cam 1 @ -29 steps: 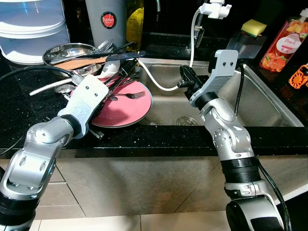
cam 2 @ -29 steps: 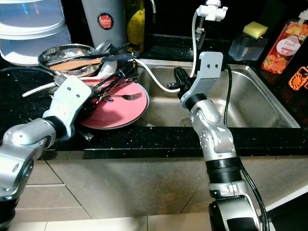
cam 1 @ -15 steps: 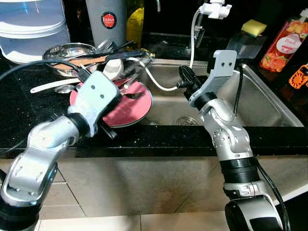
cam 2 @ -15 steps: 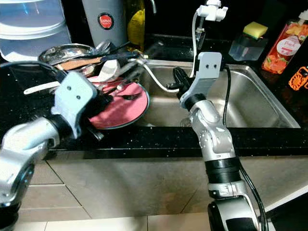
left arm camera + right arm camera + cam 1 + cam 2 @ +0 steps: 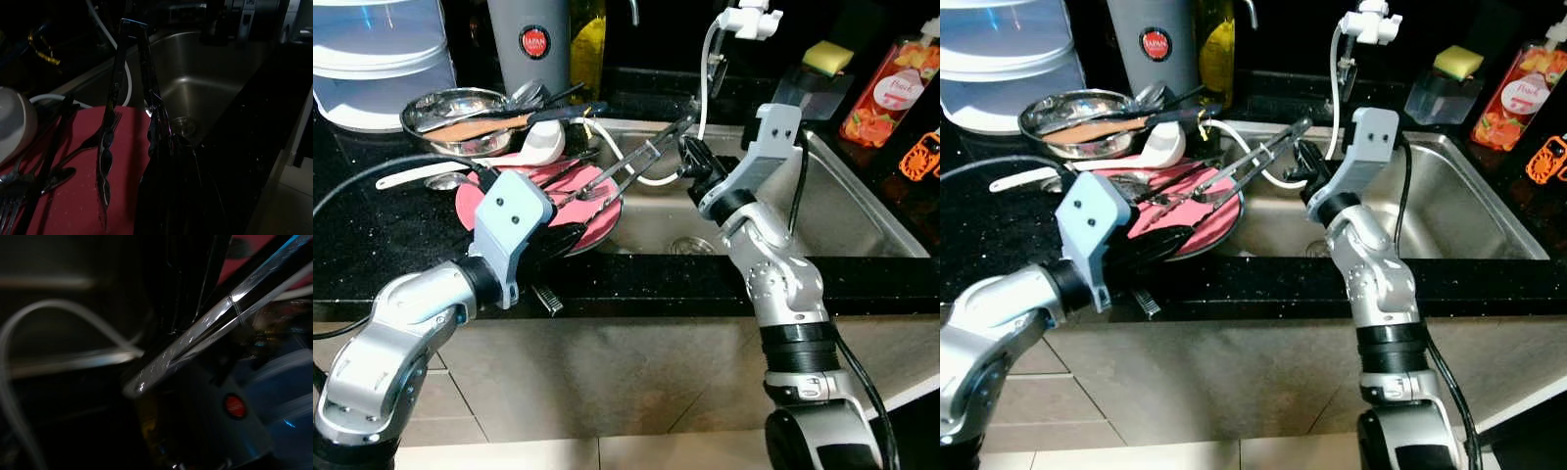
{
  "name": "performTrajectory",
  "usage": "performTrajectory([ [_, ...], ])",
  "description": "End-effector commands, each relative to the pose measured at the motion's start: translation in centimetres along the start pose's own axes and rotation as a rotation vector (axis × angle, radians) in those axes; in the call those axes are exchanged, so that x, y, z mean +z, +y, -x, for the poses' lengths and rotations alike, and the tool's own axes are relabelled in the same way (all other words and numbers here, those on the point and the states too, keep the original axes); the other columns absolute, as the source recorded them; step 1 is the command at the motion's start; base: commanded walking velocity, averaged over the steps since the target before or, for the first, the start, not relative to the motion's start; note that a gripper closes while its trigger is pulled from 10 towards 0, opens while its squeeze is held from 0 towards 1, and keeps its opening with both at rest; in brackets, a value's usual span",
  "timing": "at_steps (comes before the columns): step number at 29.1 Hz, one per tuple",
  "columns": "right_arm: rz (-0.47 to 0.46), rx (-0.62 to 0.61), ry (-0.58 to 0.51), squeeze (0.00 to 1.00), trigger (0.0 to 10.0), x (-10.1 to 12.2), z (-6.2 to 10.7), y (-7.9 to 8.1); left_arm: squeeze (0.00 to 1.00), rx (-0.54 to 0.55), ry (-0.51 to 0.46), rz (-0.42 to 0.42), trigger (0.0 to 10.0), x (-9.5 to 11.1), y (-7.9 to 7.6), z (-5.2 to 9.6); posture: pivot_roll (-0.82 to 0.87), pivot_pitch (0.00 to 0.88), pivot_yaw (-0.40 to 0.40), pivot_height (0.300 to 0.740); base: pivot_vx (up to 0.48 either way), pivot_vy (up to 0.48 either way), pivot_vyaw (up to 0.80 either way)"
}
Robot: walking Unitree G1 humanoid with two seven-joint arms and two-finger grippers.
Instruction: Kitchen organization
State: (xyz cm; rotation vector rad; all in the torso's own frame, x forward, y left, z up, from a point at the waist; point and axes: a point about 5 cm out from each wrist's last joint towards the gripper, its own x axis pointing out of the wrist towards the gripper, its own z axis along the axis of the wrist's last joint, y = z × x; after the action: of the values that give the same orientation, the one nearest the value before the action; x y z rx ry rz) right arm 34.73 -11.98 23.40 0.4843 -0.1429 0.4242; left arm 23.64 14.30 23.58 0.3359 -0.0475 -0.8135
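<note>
My left gripper (image 5: 563, 233) is shut on one arm of a pair of metal tongs (image 5: 628, 164), near their scalloped ends (image 5: 104, 156). It holds them above a pink plate (image 5: 478, 201) at the counter's front edge. The tongs slant up and right over the sink (image 5: 847, 211). Their hinge end (image 5: 195, 345) lies right beside my right gripper (image 5: 690, 155), which hovers over the sink's back left part. Forks and spoons (image 5: 563, 176) lie on the plate.
A steel bowl (image 5: 450, 103) with a wooden spatula and a white ladle (image 5: 540, 145) sits behind the plate. A white hose (image 5: 651, 180) runs from the tap into the sink. A grey flask (image 5: 529, 39), a sponge (image 5: 829, 54) and a soap bottle (image 5: 893, 86) line the back.
My left gripper has pulled back towards the counter's front edge and lifted the tongs off the plate. Their far end has swung up next to my right gripper, which has hardly moved.
</note>
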Motion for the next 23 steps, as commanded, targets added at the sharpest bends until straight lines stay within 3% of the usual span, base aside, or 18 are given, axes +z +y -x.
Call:
performTrajectory([
  [1,-0.068,0.011,-0.014,0.00,10.0,0.5,0.2,-0.1,0.00,-0.018,-0.036,-0.006,10.0,0.5,-0.3,-0.2,0.29,0.000,-0.100,0.740,0.000,0.000,0.00],
  [4,-0.164,-0.022,-0.013,0.00,10.0,0.5,0.2,-0.8,0.00,-0.028,-0.048,-0.006,10.0,0.8,-0.4,-0.2,0.29,0.000,-0.103,0.740,0.000,0.000,0.00],
  [6,-0.277,-0.022,-0.010,0.00,10.0,0.4,0.2,-1.2,0.00,-0.035,-0.052,-0.007,10.0,0.9,-0.5,-0.2,0.29,0.000,-0.103,0.740,0.000,0.000,0.00],
  [8,-0.277,-0.022,-0.010,0.00,10.0,0.4,0.2,-1.2,0.00,-0.035,-0.052,-0.007,10.0,0.9,-0.5,-0.2,0.29,0.000,-0.103,0.740,0.000,0.000,0.00],
  [10,-0.330,-0.012,-0.014,0.00,10.0,0.4,0.2,-1.3,0.00,-0.037,-0.053,-0.008,10.0,0.9,-0.5,-0.3,0.29,0.000,-0.103,0.740,0.000,0.000,0.00],
  [11,-0.400,0.006,-0.025,0.04,10.0,0.6,0.4,-1.4,0.00,-0.035,-0.057,-0.011,10.0,0.9,-0.5,-0.3,0.29,0.000,-0.103,0.740,0.000,0.000,0.00],
  [12,-0.447,0.020,-0.036,1.00,10.0,0.7,0.5,-1.6,0.00,-0.031,-0.062,-0.014,10.0,1.0,-0.3,-0.2,0.29,0.000,-0.102,0.740,0.000,0.000,0.00],
  [23,-0.568,0.104,-0.026,1.00,10.0,0.7,1.0,-1.1,0.00,0.002,-0.112,-0.020,10.0,2.0,0.5,-0.1,0.29,0.000,-0.102,0.740,0.000,0.000,0.00],
])
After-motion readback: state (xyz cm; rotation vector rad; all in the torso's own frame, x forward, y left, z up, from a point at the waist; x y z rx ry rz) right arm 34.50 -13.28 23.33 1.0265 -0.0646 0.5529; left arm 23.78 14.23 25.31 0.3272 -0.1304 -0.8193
